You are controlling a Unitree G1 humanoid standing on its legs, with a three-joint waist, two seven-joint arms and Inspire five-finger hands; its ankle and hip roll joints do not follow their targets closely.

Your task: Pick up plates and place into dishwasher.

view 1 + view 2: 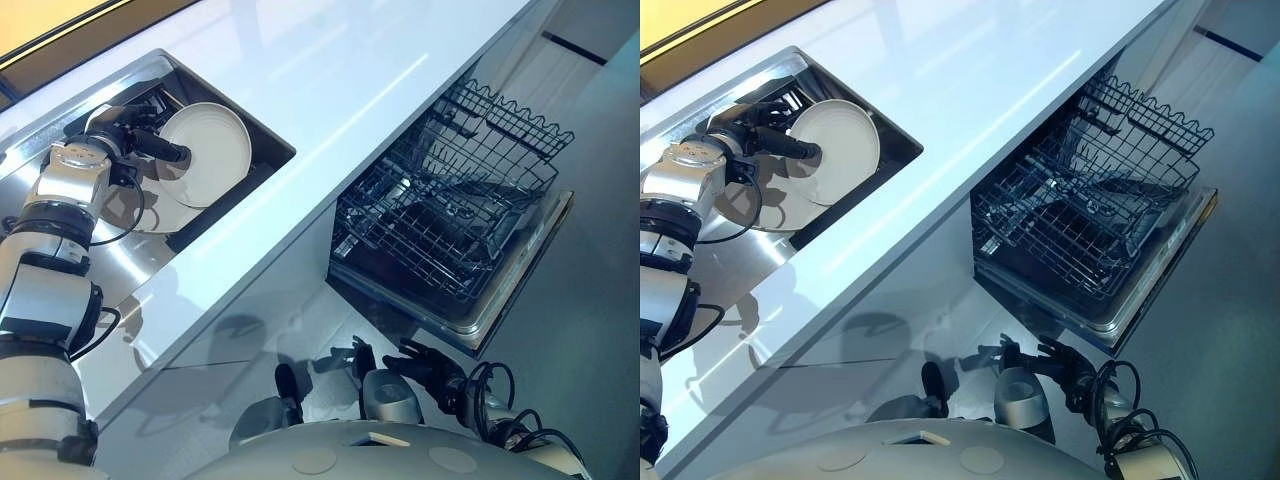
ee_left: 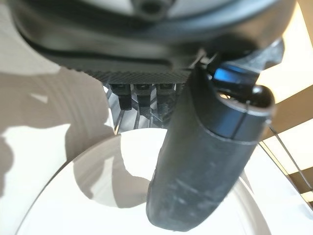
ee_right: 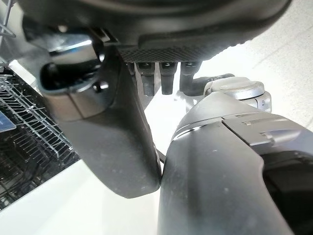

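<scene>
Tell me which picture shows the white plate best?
The left eye view: the whole round plate shows, tilted up in the sink, with the left hand open at it. The right eye view matches it. The left wrist view shows part of it, close, under the thumb. The right wrist view faces the dishwasher rack.

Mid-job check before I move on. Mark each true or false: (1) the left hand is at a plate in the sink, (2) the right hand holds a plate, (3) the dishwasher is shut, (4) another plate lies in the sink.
1. The left hand is at a white plate in the sink. True; the plate is tilted up on edge.
2. The right hand holds a plate. False: the right hand is open and empty, low in front of the dishwasher.
3. The dishwasher is shut. False: its door is down and its wire racks are pulled out.
4. A second plate lies in the sink below the tilted one. True.
</scene>
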